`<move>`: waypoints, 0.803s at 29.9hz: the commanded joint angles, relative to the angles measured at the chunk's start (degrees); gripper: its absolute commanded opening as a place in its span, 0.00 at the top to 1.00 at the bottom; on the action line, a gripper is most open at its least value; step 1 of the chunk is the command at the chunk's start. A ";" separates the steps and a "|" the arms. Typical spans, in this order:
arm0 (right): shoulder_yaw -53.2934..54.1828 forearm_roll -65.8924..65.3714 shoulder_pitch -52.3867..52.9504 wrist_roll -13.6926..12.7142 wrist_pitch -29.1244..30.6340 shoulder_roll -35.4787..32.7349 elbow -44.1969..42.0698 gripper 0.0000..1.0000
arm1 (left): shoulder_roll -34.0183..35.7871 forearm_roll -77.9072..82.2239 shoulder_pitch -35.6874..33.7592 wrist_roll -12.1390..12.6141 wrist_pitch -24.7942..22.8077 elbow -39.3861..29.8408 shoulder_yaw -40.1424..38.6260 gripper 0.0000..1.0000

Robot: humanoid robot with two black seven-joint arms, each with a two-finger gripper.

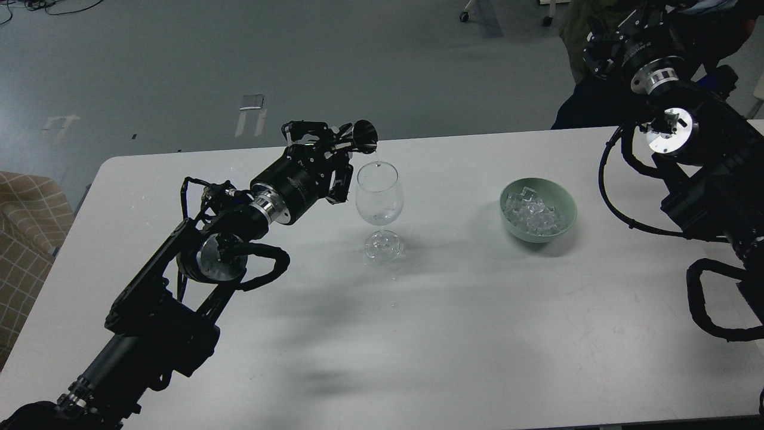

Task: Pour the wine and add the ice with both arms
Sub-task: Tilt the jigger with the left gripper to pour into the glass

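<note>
My left gripper (341, 145) is shut on a small dark metal cup (364, 136), tipped on its side just above the rim of a clear stemmed wine glass (379, 200). A thin thread of clear wine (377, 157) falls from the cup into the glass, and a little clear liquid sits in the bowl of the glass. The glass stands upright on the white table (453, 310). The ice (533, 214), several clear cubes, lies in a pale green bowl (565, 216) to the right. My right gripper (600, 43) is raised beyond the table's far right corner; its fingers are dark and cannot be told apart.
My right arm's black cables (621, 197) loop over the table's right edge near the bowl. A person in dark clothes (582, 89) stands behind the far right corner. A checked beige seat (27, 227) is off the left edge.
</note>
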 commanded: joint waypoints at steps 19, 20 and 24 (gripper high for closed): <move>0.00 0.00 0.01 0.00 -0.01 -0.03 0.09 0.00 | 1.44 6.94 -0.48 -0.09 -0.53 0.22 0.01 1.00; 0.00 0.00 0.01 0.00 -0.01 -0.03 0.17 0.00 | 1.44 6.94 -0.48 -0.09 -0.53 0.22 0.01 1.00; 0.00 0.00 0.18 0.00 -0.01 -0.03 0.26 0.00 | 1.36 6.94 -0.57 0.00 -0.53 -0.22 0.01 1.00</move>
